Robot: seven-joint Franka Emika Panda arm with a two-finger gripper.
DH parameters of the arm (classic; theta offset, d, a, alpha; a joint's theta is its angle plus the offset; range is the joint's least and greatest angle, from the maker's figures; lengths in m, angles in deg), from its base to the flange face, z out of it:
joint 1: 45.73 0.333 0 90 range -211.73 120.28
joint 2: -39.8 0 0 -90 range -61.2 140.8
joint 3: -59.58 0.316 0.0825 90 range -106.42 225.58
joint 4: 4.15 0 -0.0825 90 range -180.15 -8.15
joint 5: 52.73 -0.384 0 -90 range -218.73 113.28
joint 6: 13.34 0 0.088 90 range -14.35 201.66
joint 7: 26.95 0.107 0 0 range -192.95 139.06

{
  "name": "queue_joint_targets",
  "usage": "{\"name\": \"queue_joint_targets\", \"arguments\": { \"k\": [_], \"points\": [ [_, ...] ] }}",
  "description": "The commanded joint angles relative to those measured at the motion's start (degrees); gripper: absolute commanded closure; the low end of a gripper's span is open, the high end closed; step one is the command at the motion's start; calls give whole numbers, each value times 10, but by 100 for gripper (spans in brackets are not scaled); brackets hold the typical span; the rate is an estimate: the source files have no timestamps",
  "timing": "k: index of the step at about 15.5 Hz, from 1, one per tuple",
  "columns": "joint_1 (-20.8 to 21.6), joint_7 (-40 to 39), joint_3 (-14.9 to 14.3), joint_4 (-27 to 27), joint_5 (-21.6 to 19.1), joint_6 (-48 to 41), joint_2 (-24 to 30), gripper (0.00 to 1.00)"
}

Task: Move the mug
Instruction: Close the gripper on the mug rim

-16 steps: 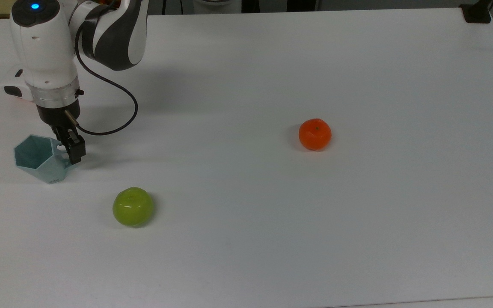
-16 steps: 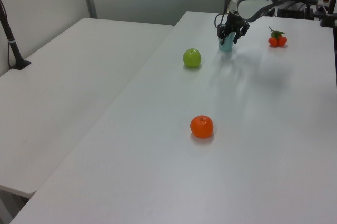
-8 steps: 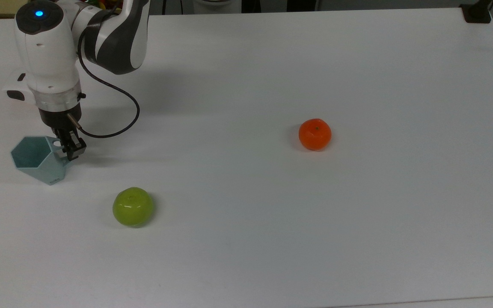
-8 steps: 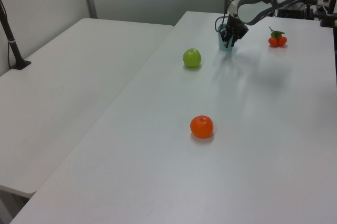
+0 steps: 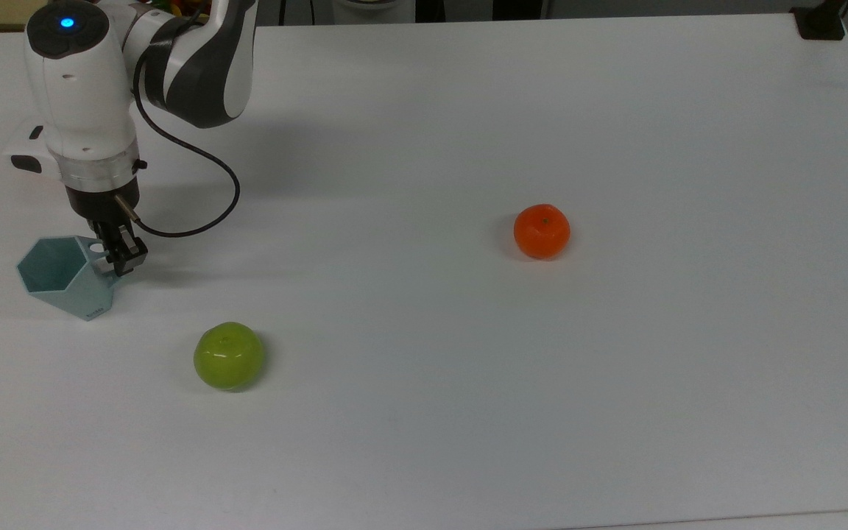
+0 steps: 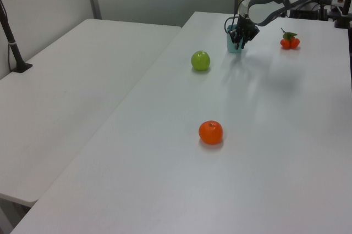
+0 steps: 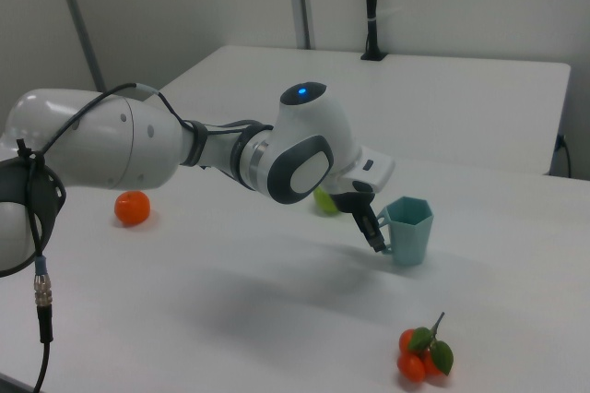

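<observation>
Top view: the end effector (image 5: 119, 255) is clamped on the handle of the mug (image 5: 62, 277), which stands upright on the bench (image 5: 468, 405) at the top view's left edge, beyond the green apple (image 5: 228, 355). The grasp looks made; lifting or dragging it elsewhere remains.

green fruit (image 7: 324, 201) half behind arm, mug (image 6: 233, 43) partly behind fingers

Your arm reaches in from the top view's upper left, its white wrist turned straight down with the blue light on top. Your gripper (image 5: 119, 255) hangs low at the tabletop, its dark fingers (image 7: 377, 235) drawn together on the handle of the mug (image 5: 63, 275), whose body sits just outside the jaws. A black cable loops off the wrist.
</observation>
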Motion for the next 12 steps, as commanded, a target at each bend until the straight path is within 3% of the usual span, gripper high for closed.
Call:
{"name": "queue_joint_targets", "arguments": {
  "k": [1,12],
  "points": [
    [1,4,-3,-10,21,18,4,91],
    [2,3,-1,-9,19,11,44,92]
  ]
}}
